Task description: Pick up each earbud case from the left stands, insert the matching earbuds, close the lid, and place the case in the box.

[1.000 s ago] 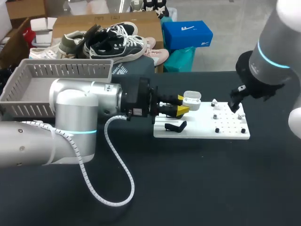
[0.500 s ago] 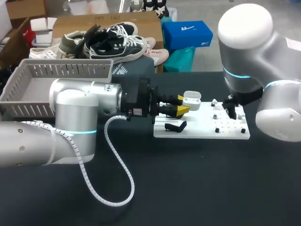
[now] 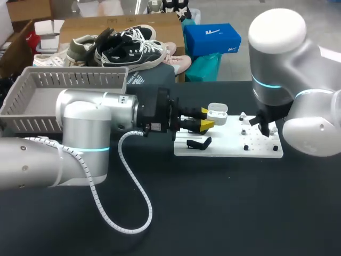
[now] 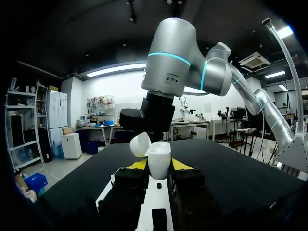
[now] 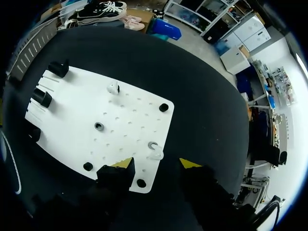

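Observation:
My left gripper (image 3: 206, 119) is shut on a white earbud case (image 3: 217, 113) whose lid stands open, held above the left end of the white board (image 3: 229, 145). The left wrist view shows the case (image 4: 159, 160) upright between the yellow tips, its lid (image 4: 140, 144) tipped back. My right gripper (image 3: 263, 128) hangs over the board's far right part. In the right wrist view its fingers stand apart, with a white earbud (image 5: 155, 152) on the board just ahead of my right gripper (image 5: 159, 164), untouched. A second earbud (image 5: 113, 87) sits farther along the board.
A black stand (image 3: 198, 143) sits on the board's near left, and several black stands (image 5: 42, 97) line its left edge. A grey slatted basket (image 3: 32, 125) stands at the table's back left. Dark tabletop (image 3: 224, 208) lies in front of the board.
My right arm has swung in over the board, bringing its gripper down beside the right-hand earbud. The left arm and the case have stayed still.

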Robot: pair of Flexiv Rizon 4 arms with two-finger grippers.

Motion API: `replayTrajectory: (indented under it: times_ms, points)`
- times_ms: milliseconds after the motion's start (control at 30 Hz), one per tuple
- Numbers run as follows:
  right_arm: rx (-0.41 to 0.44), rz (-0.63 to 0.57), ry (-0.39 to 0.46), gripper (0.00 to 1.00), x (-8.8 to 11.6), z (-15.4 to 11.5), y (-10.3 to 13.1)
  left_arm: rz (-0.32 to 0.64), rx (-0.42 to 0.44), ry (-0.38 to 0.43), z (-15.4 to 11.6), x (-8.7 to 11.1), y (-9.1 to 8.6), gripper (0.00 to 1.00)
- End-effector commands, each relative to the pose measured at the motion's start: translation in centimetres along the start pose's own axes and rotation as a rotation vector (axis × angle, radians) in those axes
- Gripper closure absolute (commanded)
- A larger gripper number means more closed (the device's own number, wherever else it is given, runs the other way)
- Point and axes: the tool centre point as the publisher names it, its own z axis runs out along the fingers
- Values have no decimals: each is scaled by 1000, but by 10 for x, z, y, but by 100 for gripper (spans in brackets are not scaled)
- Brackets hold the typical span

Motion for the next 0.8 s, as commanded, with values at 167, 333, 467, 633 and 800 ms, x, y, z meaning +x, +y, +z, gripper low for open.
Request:
replayTrajectory:
  times_ms: [167, 333, 467, 633, 800]
  points:
    - [-6, 3, 16, 52, -5, 7, 0, 1, -4, 0, 1, 0, -1, 100]
    - [-6, 7, 21, 56, -4, 9, -1, 1, -4, 0, 1, 0, -1, 100]
    - [-8, 11, 26, 59, -2, 11, -1, 1, -4, 0, 1, 0, -1, 100]
    - [-12, 12, 29, 64, -2, 13, 0, 1, -4, 0, 1, 0, -1, 100]
    - [-14, 12, 31, 66, -2, 15, 0, 1, -4, 0, 1, 0, -1, 100]
